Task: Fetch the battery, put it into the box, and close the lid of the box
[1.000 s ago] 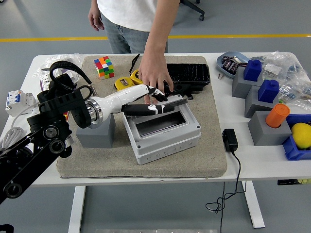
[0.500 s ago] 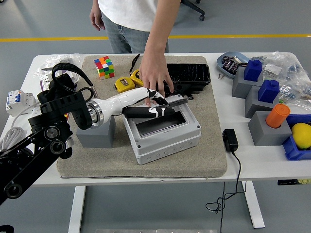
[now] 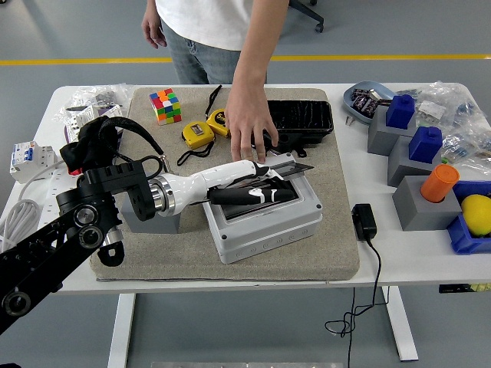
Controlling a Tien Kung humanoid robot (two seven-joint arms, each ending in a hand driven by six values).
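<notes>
1. Now I see my left arm reaching in from the left, its white-and-black left hand stretched flat, fingers extended.
2. It grasps nothing; its fingers are over the opening of the grey plastic box.
3. The lid is raised; I cannot see the battery.
4. A person's hand rests at the box's far edge.

Grey box on beige mat, white worktop. Left hand white and black. Multicoloured cube, yellow tape measures, black tray, blue blocks on grey stands, orange cylinder, yellow ball.
</notes>
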